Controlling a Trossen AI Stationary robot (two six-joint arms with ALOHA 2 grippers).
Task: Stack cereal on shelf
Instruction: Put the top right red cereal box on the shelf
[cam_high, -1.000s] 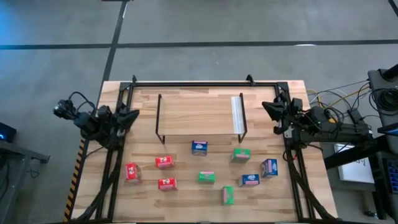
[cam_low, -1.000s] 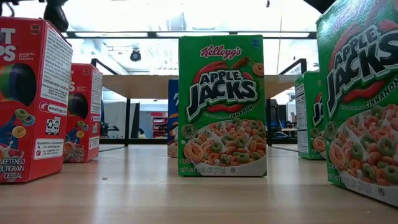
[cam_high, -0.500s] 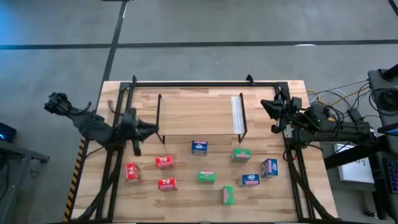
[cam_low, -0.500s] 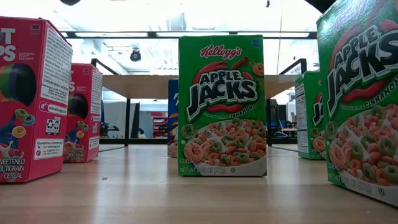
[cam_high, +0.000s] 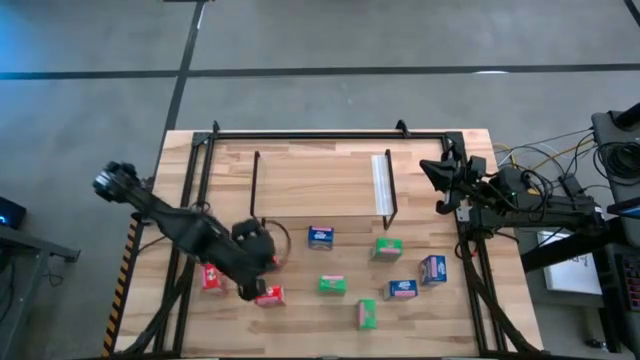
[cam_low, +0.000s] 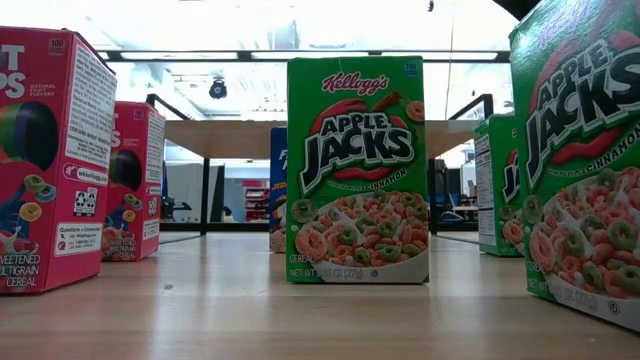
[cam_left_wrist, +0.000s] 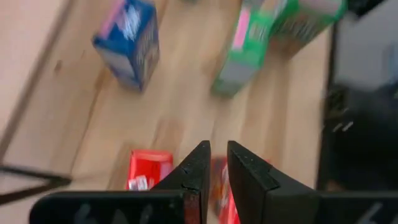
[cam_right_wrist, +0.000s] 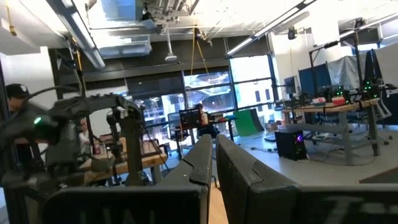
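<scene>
From above, the left pincer (cam_high: 258, 262) is seen over the red cereal boxes (cam_high: 268, 295) at the surface's (cam_high: 440, 320) front left, one box just beside it; the shelf (cam_high: 320, 185) lies bare behind. The right pincer (cam_high: 437, 185) is parked at the right edge, well apart, so the left arm is judged nearer.

At surface height, boxes show, a green box (cam_low: 356, 170) centremost.

Past the left wrist, fingers (cam_left_wrist: 198, 171) are nearly pressed together, holding nothing, a red box (cam_left_wrist: 148, 169) directly beneath.

Past the right wrist, fingers (cam_right_wrist: 202, 162) are likewise closed, empty.
</scene>
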